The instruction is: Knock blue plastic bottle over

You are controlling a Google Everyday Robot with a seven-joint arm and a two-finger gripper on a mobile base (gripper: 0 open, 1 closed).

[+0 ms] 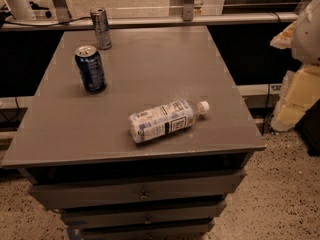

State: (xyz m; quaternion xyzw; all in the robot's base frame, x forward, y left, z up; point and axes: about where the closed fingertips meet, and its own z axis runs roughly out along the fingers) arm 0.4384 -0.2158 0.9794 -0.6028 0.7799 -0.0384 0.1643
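- The bottle (162,120) is seen lying on its side on the worktop (150,59), near the front edge and right of the middle.
- Its long axis is laid almost along the front edge, with the white cap (203,106) pointed toward the right edge and slightly back.
- A dark blue can (90,69) is stood upright by the left edge, and a slim silver can (101,28) near the back left corner.
- The gripper is partly caught at the right edge of the view, and it is open.

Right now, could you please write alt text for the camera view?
The blue plastic bottle lies on its side near the front of the table, cap pointing right. A dark can and a slim can stand back left. An open pincer is partly in view at the right edge.
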